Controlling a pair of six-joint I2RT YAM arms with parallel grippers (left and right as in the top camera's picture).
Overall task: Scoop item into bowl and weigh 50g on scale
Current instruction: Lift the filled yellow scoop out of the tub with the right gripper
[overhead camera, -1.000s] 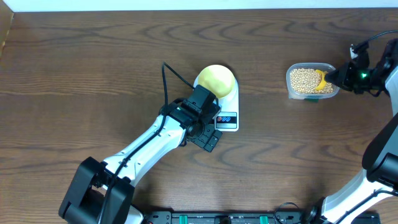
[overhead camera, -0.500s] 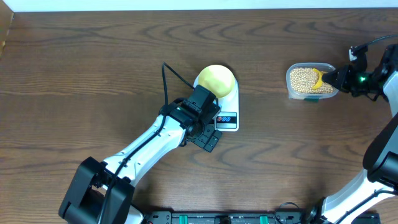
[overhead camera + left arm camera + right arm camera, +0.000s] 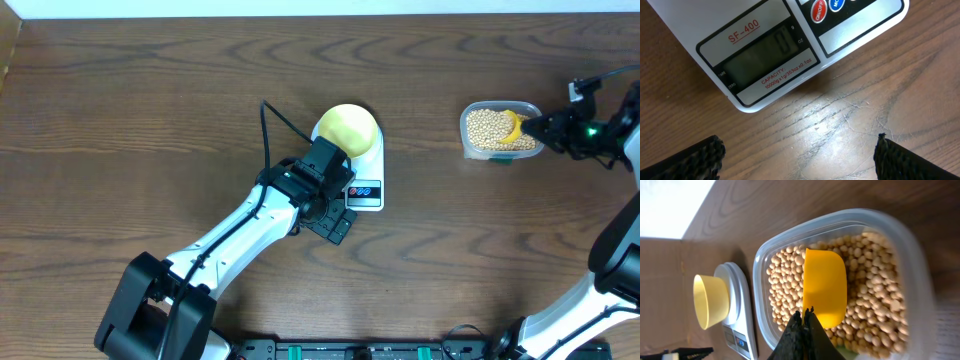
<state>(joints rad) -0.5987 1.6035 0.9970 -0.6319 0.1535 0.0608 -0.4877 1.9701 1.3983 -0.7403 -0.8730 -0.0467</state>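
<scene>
The pale yellow-green bowl (image 3: 347, 130) stands on the white scale (image 3: 368, 186), whose display (image 3: 765, 55) reads 0. My left gripper (image 3: 338, 218) hovers low over the wood just in front of the scale and is open (image 3: 800, 160), with only bare table between its fingers (image 3: 695, 160). Far right, a clear tub (image 3: 500, 150) holds many beige beans (image 3: 870, 295). A yellow scoop (image 3: 825, 287) lies on top of the beans. My right gripper (image 3: 804, 314) is shut on the scoop's handle at the tub's right rim. The bowl (image 3: 710, 300) and scale (image 3: 740, 305) show in the distance.
A black cable (image 3: 275, 120) runs from the left arm past the bowl. The left arm (image 3: 240, 225) stretches diagonally from the front left. The tub sits close to the table's right side, with brown wood between it and the scale.
My right gripper has turned slightly, and the scoop is still in the tub. The left arm has not moved.
</scene>
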